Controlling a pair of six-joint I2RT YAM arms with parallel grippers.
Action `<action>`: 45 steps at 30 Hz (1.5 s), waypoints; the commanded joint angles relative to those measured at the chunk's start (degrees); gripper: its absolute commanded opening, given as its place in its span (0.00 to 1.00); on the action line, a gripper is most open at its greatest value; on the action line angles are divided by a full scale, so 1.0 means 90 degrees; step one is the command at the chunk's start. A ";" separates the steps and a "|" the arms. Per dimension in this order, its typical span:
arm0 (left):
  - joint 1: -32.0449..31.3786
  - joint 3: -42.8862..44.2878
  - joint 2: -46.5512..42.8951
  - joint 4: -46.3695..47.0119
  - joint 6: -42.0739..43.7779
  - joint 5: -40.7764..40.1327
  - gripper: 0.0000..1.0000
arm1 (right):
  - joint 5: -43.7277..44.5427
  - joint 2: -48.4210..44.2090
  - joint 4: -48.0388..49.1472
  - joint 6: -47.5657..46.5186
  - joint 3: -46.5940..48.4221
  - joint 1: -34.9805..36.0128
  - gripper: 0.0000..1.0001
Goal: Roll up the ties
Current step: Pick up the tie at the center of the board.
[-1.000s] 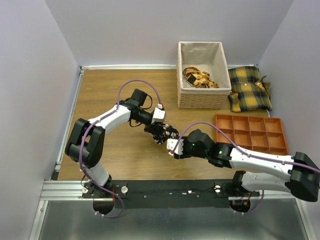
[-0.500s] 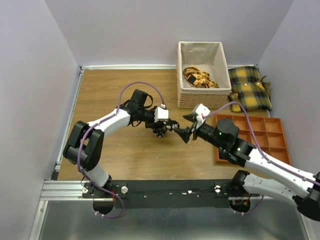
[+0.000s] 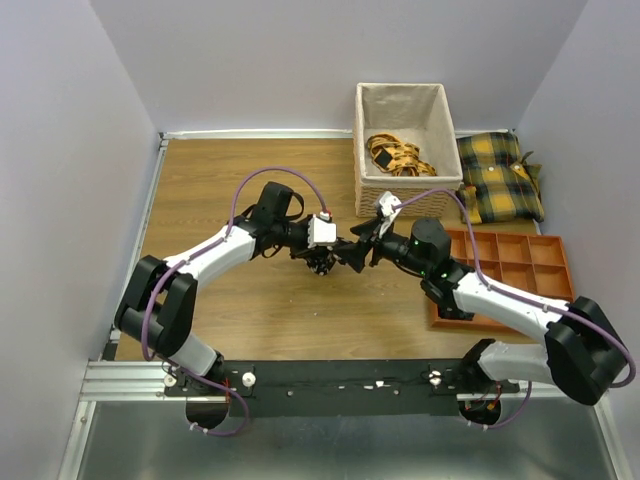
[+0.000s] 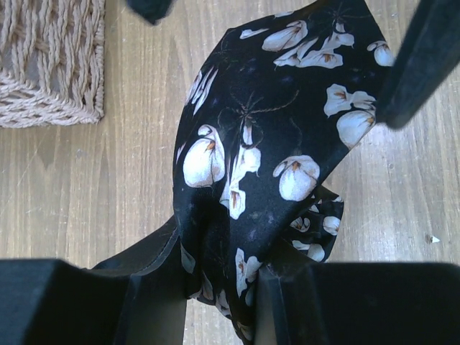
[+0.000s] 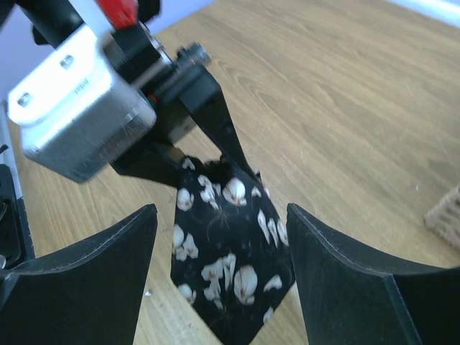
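Step in hand, as I judge it: a handover or regrip. The left gripper (image 3: pixel 322 260) is pinching the tie (image 4: pixel 251 144), its ends hanging loose, over the middle of the table (image 3: pixel 220 180). The right gripper (image 3: pixel 360 252) is standing wide open, one finger on either side of the tie's free end, holding nothing. Next move calls for closing squarely on the fabric. Since a second ago, the right arm has swung up and its jaws have spread.
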 commanded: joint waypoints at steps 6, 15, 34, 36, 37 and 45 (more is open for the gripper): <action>-0.0042 -0.0206 -0.0457 0.0143 0.0182 0.0242 0.00 | -0.1512 0.0916 0.0612 -0.1168 0.0373 -0.0085 0.80; -0.0042 -0.0460 -0.0721 0.0153 0.0347 0.0535 0.00 | -0.0752 0.1346 0.0466 -0.1333 0.0509 -0.0085 0.80; -0.0072 -0.0313 -0.0515 0.0465 -0.0092 -0.0042 0.00 | -0.2033 0.1803 -0.0287 -0.1775 0.0822 -0.0027 0.80; -0.0062 -0.0391 -0.0632 0.0552 -0.0034 0.0241 0.00 | -0.1447 0.1941 -0.0229 -0.1696 0.0822 -0.0027 0.80; -0.0071 -0.0469 -0.0730 0.0563 -0.0014 0.0339 0.00 | -0.1271 0.1980 -0.0190 -0.1696 0.0812 -0.0027 0.80; -0.0023 -0.0528 -0.0828 0.0504 -0.0161 0.0710 0.00 | -0.1006 0.2166 -0.0151 -0.1940 0.0930 -0.0017 0.77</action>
